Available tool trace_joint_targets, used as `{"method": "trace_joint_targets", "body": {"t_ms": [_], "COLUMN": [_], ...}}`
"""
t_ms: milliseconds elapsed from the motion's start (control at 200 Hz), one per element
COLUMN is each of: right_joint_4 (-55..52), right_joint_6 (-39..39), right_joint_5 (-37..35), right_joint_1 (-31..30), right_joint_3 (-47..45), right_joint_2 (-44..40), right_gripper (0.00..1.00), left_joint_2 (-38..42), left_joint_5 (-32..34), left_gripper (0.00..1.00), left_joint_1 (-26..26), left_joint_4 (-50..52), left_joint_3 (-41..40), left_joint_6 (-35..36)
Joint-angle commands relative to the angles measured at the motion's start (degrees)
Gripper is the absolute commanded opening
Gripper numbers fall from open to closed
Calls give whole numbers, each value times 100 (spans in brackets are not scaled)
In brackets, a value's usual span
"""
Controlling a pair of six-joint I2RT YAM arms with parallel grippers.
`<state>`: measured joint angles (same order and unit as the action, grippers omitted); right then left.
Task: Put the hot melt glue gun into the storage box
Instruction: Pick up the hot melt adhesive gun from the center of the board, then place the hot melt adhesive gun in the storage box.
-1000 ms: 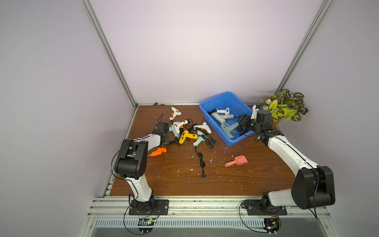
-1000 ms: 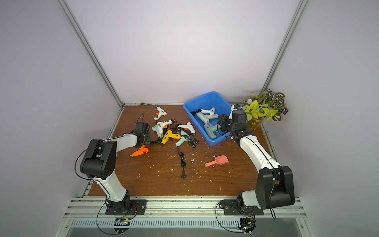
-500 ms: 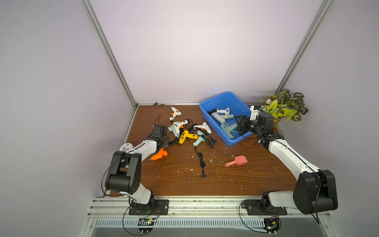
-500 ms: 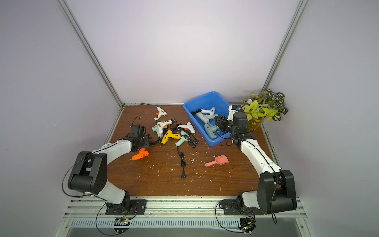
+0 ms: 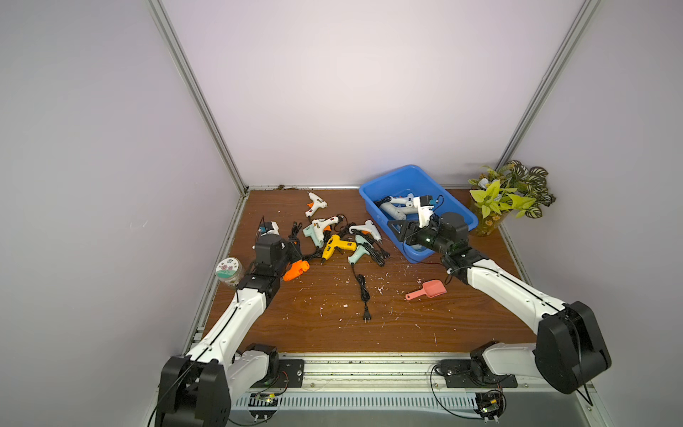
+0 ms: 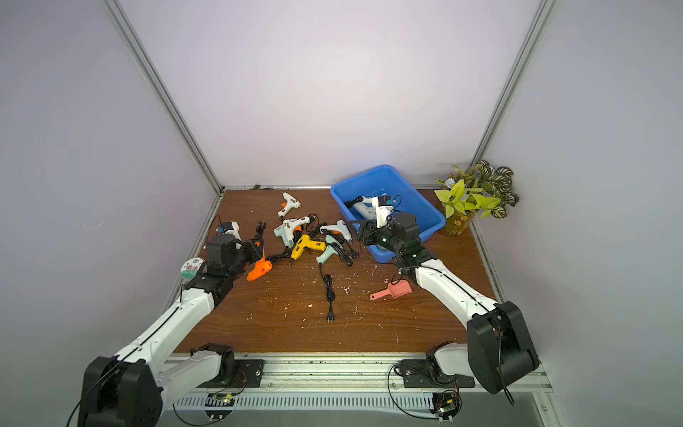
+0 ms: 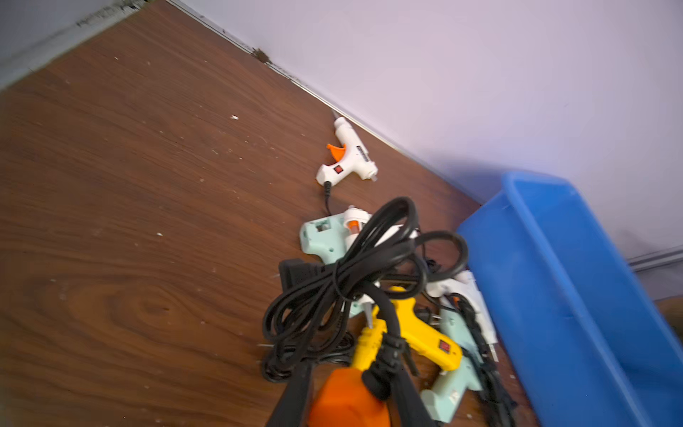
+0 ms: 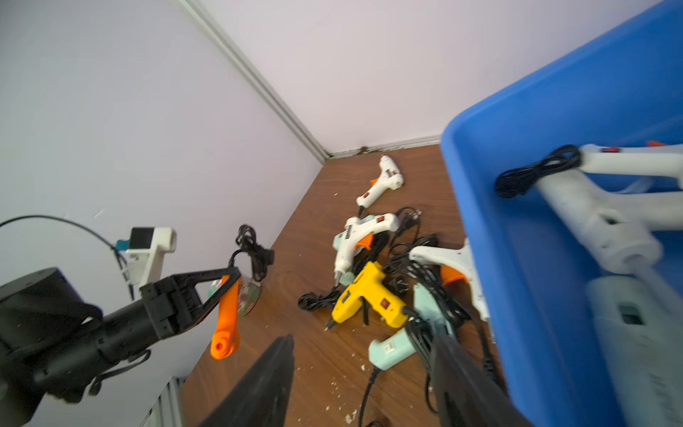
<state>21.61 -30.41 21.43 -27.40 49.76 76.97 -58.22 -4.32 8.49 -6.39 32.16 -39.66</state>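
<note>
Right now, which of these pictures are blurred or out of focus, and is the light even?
Right wrist view: the storage box and the white glue gun inside it are smeared, as if by motion, while the yellow glue gun looks sharper. Left wrist view: the orange glue gun, close to the lens, is out of focus. Both top views: sharp and evenly lit, no hard shadows on the table.

The brown table [image 5: 314, 332] has a wood-grain finish, smooth with a dull sheen and flecked with white crumbs. The bright blue rectangular storage box [image 5: 406, 179] is smooth, glossy plastic. The small orange glue gun [image 5: 295, 270] and the yellow glue gun [image 5: 338, 246] are moulded plastic, faintly shiny. The black power cord [image 5: 364, 292] looks rubbery and matt. The pink scoop [image 5: 430, 289] is matt plastic, and the front rail [image 5: 369, 373] is pale brushed metal.
</note>
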Motion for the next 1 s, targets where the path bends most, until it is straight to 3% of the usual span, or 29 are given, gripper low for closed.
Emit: {"method": "trace_joint_targets", "body": {"t_ms": [0,350,996], "right_joint_4": [698,850,-661], "right_joint_6": [316,703,2286], "right_joint_5": [192,99,-1246], "right_joint_1": [-439,-1455,-2910], "right_joint_3": [46,390,1823], "right_joint_2": [78,729,1728], "right_gripper": [65,65,66], "left_joint_2": [315,501,506], "left_joint_5": [-341,-655,-686], "left_gripper": [0,0,0], "left_joint_1": [255,422,443], "left_joint_4": [-1340,-3278,-3664], "left_joint_3": [-301,-1174,-1331], "left_joint_6": [-934,-2333,-2555]}}
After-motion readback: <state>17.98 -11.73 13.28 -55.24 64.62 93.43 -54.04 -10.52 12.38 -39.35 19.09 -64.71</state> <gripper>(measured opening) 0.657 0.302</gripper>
